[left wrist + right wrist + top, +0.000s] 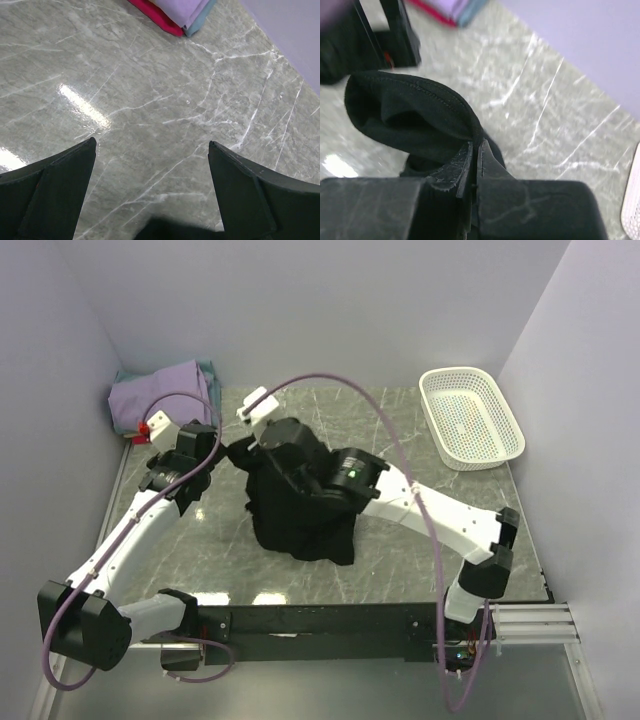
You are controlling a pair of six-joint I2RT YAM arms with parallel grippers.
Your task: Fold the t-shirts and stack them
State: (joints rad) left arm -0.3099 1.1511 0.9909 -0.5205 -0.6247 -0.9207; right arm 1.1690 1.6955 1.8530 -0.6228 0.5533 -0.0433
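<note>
Black cloth lies heaped at the middle of the top view: the black t-shirt (300, 515), crumpled on the grey marble tabletop (400, 430). The right claw (243, 450) reaches across it toward the upper left and is clamped on a fold of the shirt. In the right wrist view the right claw (476, 145) has its two jaws pressed together on a stitched hem, and the black t-shirt (405, 112) rises from them in a hollow loop.

The left claw (207, 437) hangs at the left of the heap, near the other claw. In the left wrist view the left claw (152, 145) is spread wide, with its dark fingers (65, 180) at the two lower corners of the frame and bare tabletop (150, 80) between them. It grips nothing.

A stack of folded t-shirts (165, 395) sits in the upper left corner of the top view against the walls. The lavender one is on top, with teal and red edges showing beneath it. The left wrist view catches the same stack (182, 7) at its top edge.

A white plastic mesh basket (460, 373) stands at the upper right of the top view, well apart from the shirts, its mesh floor in full view.
</note>
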